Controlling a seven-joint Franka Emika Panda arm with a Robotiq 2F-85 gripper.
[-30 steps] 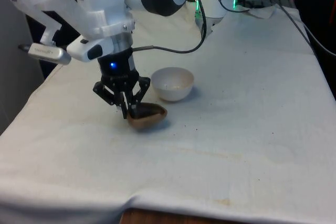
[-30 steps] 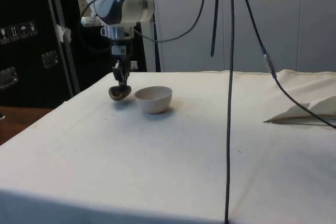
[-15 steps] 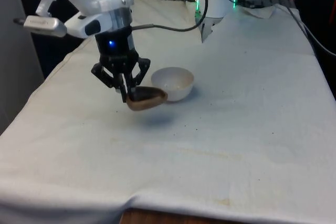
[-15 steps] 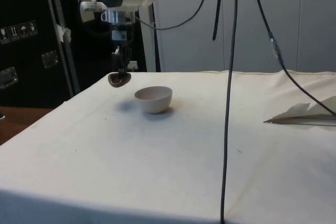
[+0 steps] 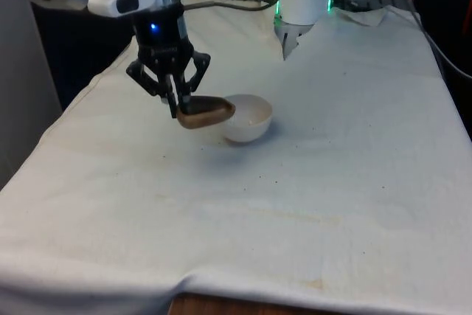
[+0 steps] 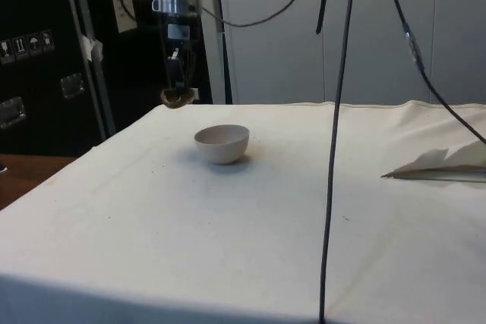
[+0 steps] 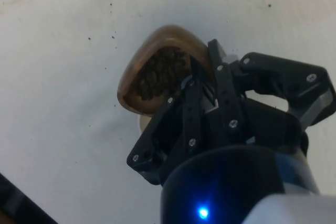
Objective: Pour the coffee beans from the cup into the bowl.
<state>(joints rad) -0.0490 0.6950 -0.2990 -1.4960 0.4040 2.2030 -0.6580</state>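
Note:
A small brown wooden cup (image 5: 204,113) full of dark coffee beans (image 7: 159,73) hangs above the cloth, level and upright. My gripper (image 5: 180,111) is shut on the cup's rim. In the side view the cup (image 6: 177,98) is well above the table and left of the white bowl (image 6: 222,143). In the front view the bowl (image 5: 247,117) sits just to the right of the cup, partly behind it. Its inside looks pale; I cannot tell if beans lie in it. In the wrist view the gripper (image 7: 197,80) pinches the cup's (image 7: 157,74) wall.
A few dark specks lie scattered on the white cloth (image 5: 295,197) near the bowl. Cables (image 6: 334,111) hang down in the side view. A folded piece of white cloth or paper (image 6: 444,165) lies at the side view's right.
The gripper has lifted the cup off the cloth and carried it higher, nearly straight up. The bowl has not moved.

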